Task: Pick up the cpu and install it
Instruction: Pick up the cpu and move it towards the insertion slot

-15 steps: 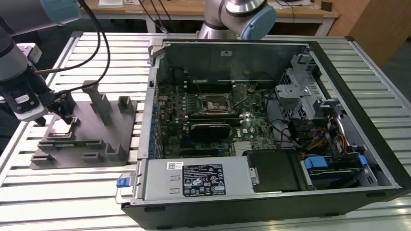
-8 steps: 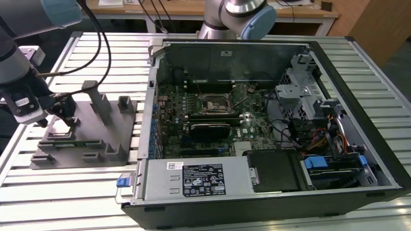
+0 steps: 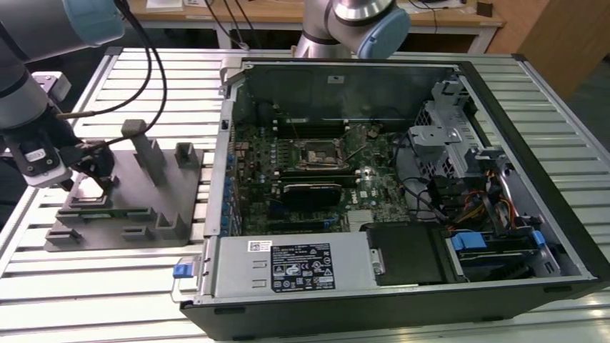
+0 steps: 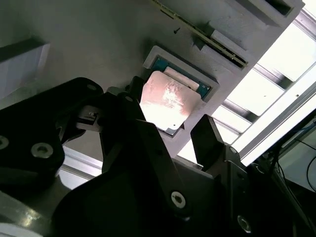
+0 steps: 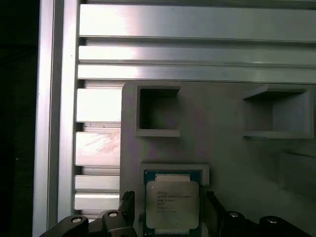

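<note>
Looking through the first wrist view, I have the cpu (image 5: 172,205) lying flat, metal lid up, in its shallow square pocket on the grey fixture block (image 5: 222,123). The pocket's raised lip holds the chip square, so the part sits in a known pose. The pincer (image 5: 170,211) is spread, with one dark finger (image 5: 127,205) on each side of the chip, so the lid lies between the jaws. It is holding nothing. I read this as lined up for the grasp, with the pickup not yet made.

In the exterior view the block rests on the slatted surface (image 3: 96,286), at the exterior view's left and well apart from the open computer case (image 3: 533,143). The motherboard socket (image 3: 318,151) sits inside the case.

Several details are hard to read. The first wrist view's frame edge cuts off the chip's nearer edge and most of each finger. In the second wrist view, glare washes out the lid and one finger covers a corner. The pads seem just clear of the chip's sides, though I cannot be sure. I cannot tell whether the socket's latch is open.
</note>
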Available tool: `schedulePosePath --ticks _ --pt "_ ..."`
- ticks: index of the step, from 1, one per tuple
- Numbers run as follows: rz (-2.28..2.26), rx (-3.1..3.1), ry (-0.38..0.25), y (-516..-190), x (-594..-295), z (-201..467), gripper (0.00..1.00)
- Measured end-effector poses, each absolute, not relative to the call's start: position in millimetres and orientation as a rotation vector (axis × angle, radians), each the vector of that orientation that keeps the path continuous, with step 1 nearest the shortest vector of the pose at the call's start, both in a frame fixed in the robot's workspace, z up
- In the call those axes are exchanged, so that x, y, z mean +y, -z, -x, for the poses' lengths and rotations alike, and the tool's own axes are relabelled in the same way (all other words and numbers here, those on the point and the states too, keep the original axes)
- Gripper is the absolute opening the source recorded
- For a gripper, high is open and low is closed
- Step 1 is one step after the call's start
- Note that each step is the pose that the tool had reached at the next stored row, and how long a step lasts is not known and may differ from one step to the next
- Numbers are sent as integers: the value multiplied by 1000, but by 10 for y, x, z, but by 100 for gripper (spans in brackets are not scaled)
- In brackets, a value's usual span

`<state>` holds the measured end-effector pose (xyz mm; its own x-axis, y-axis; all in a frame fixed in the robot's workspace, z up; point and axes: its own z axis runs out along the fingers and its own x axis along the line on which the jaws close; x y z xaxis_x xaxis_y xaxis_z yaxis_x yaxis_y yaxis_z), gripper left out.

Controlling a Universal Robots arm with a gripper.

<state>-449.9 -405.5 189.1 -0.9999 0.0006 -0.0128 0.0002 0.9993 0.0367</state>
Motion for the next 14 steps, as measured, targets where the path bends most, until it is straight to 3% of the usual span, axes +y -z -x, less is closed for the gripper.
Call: schedulePosePath --ticks 13,14 --pt "0 3126 -55 -1842 -4045 4487 65" --pt "0 3126 -54 -1842 -4044 4484 58"
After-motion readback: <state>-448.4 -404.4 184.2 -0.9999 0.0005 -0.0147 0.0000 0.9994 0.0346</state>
